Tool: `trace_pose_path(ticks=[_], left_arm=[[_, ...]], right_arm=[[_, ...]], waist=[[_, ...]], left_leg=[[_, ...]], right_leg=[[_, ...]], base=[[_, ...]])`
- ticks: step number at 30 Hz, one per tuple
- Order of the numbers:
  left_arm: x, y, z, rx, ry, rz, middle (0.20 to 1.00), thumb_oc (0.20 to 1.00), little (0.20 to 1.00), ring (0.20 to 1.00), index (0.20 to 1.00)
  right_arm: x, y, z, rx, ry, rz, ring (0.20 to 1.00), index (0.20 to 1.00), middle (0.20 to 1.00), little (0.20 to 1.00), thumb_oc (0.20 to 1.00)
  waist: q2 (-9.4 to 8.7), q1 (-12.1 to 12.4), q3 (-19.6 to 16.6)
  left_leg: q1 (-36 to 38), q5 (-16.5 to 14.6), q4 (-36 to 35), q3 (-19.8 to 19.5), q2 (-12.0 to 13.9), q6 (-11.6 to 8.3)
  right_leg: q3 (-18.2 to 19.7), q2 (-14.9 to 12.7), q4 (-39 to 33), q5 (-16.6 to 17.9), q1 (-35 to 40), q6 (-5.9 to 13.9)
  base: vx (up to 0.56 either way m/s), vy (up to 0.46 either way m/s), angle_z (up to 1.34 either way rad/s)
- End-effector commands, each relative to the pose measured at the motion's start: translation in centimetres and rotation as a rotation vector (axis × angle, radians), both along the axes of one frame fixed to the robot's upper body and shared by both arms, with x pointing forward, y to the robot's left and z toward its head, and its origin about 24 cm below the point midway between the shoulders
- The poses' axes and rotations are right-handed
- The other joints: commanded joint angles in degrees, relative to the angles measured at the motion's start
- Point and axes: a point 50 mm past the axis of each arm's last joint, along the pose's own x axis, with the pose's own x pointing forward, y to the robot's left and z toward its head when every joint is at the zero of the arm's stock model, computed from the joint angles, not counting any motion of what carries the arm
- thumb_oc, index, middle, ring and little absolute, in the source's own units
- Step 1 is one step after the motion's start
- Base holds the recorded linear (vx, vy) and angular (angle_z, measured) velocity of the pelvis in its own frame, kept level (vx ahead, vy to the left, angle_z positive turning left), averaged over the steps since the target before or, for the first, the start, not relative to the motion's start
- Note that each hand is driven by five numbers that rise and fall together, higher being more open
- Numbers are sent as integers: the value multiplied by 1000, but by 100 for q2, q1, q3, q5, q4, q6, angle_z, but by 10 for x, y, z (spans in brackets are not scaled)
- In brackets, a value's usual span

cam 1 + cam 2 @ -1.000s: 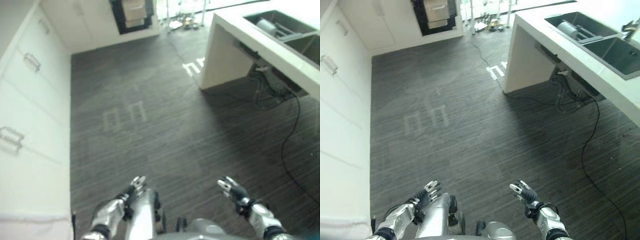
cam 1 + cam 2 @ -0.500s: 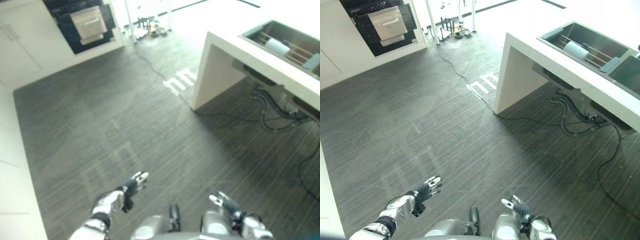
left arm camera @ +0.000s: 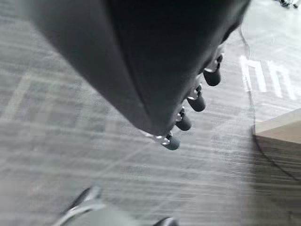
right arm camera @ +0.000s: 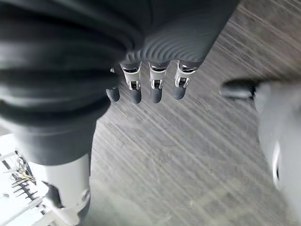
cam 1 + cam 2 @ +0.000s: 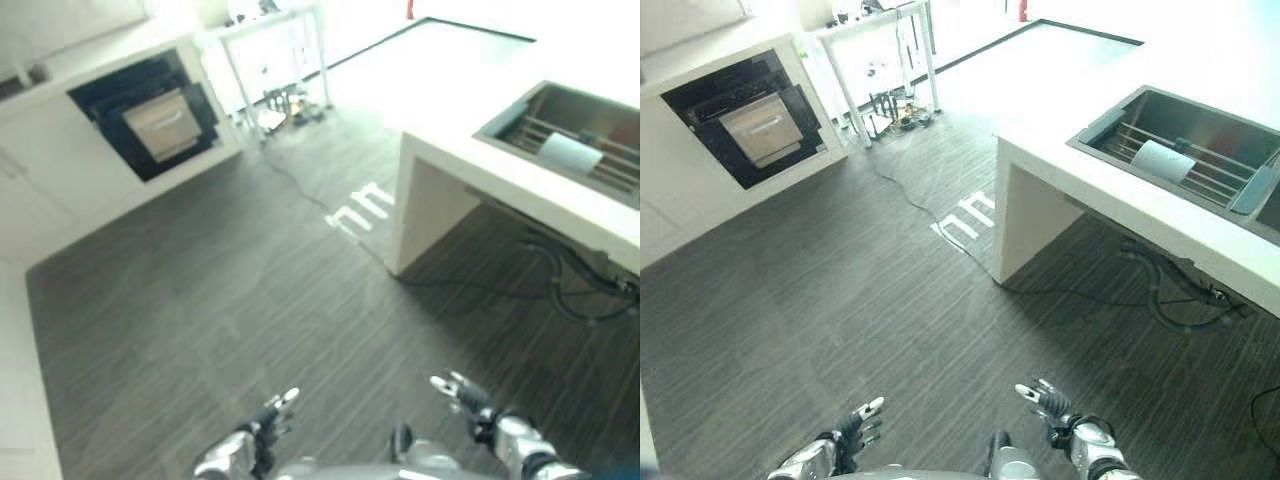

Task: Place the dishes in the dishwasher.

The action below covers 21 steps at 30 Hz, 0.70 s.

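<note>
Both hands hang low at the near edge of the scene over a dark striped floor (image 5: 840,300), and neither holds anything. The left hand (image 5: 852,432) sits at the near left with its fingers loosely spread and relaxed; from its own wrist, the dark tips (image 3: 196,102) trail in a row over bare floor, touching nothing. The right hand (image 5: 1052,406) sits at the near right, well apart from the left, its fingers likewise straight and slightly fanned; seen from the right wrist, its fingertips (image 4: 155,92) hang side by side above the floor. To the right stands a white counter (image 5: 1090,190) whose end panel meets the floor beside white markings (image 5: 965,220) painted on it. Set into the counter is a steel sink (image 5: 1180,140) with a wire rack (image 5: 1210,175) across it, and a pale roll (image 5: 1164,160) lies on that rack, far from both hands. On the far left a dark opening in the white cabinets (image 5: 685,200) holds the dishwasher (image 5: 745,130), with a pale panel at its middle. Beyond it, at the far side, stands a white-legged table (image 5: 880,50) with small clutter on the floor beneath it.
</note>
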Motion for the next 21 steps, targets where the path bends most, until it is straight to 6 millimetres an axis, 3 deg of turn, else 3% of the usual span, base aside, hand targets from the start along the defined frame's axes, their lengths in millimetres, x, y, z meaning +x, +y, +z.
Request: trace_pose_path(ticks=[1, 3, 5, 6, 7, 9, 12, 15, 16, 21], left_arm=[[12, -10, 4, 27, -51, -112, 1000, 1000, 1000, 1000, 1000], [10, -13, 4, 35, -57, -143, 1000, 1000, 1000, 1000, 1000], [4, -11, 2, 39, -49, -138, 1000, 1000, 1000, 1000, 1000], [1, -9, 1, 43, -43, -130, 1000, 1000, 1000, 1000, 1000], [1, -7, 1, 47, -35, -127, 1000, 1000, 1000, 1000, 1000], [1, -6, 0, 65, -17, -127, 1000, 1000, 1000, 1000, 1000], [0, 2, -1, 94, 30, -110, 1000, 1000, 1000, 1000, 1000], [-7, 10, -3, 139, 67, -80, 1000, 1000, 1000, 1000, 1000], [-7, 12, -3, 144, 74, -72, 1000, 1000, 1000, 1000, 1000], [-7, 17, -2, 164, 65, -65, 1000, 1000, 1000, 1000, 1000]], right_arm=[[5, -2, 2, -9, -10, -25, 1000, 1000, 1000, 1000, 1000], [5, -6, 3, -4, -12, -46, 1000, 1000, 1000, 1000, 1000], [6, -7, 3, -7, -9, -40, 1000, 1000, 1000, 1000, 1000], [6, -6, 3, -8, -6, -36, 1000, 1000, 1000, 1000, 1000], [7, -5, 3, -11, -6, -36, 1000, 1000, 1000, 1000, 1000], [7, -3, 2, -9, -1, -54, 1000, 1000, 1000, 1000, 1000], [2, 2, -1, -5, -1, -33, 1000, 1000, 1000, 1000, 1000], [0, 5, -3, 0, 5, -38, 1000, 1000, 1000, 1000, 1000], [-1, 5, -3, 3, -3, -36, 1000, 1000, 1000, 1000, 1000], [1, 6, -2, 9, -24, -36, 1000, 1000, 1000, 1000, 1000]], waist=[[-34, 52, 264], [5, 187, 370], [122, 331, 454], [157, 409, 556], [145, 455, 542], [179, 474, 484], [273, 456, 332], [312, 443, 370], [311, 406, 389], [232, 381, 407]], left_leg=[[-703, -495, 1177, -99, -361, 447], [-1048, -465, 827, -323, -576, 556], [-1294, -86, -67, -712, -790, 506], [-1548, 129, -131, -843, -885, 457], [-1633, 101, -190, -869, -960, 527], [-1423, 55, -523, -938, -966, 631], [-898, -18, -1039, -835, -800, 769], [-594, -170, -1141, -663, -762, 989], [-519, -213, -1184, -613, -742, 1029], [-361, -366, -1137, -363, -655, 952]], right_leg=[[281, -180, 217, -471, -109, 350], [498, -88, 162, -524, 109, 399], [801, 73, 139, -611, 246, 445], [967, 156, 141, -672, 368, 428], [1039, 160, 138, -699, 375, 442], [960, 134, 258, -767, 324, 469], [445, 46, 1061, -1091, 78, 491], [156, -252, 2414, -1042, -463, 600], [140, -352, 2499, -994, -572, 639], [138, -850, 1324, -622, -438, 846]], base=[[198, -240, -12], [247, 28, -31], [328, 167, -67], [243, 183, -99], [175, 178, -93], [163, 215, -119], [174, 160, -95], [131, 85, -91], [77, -14, -78], [82, -168, -40]])
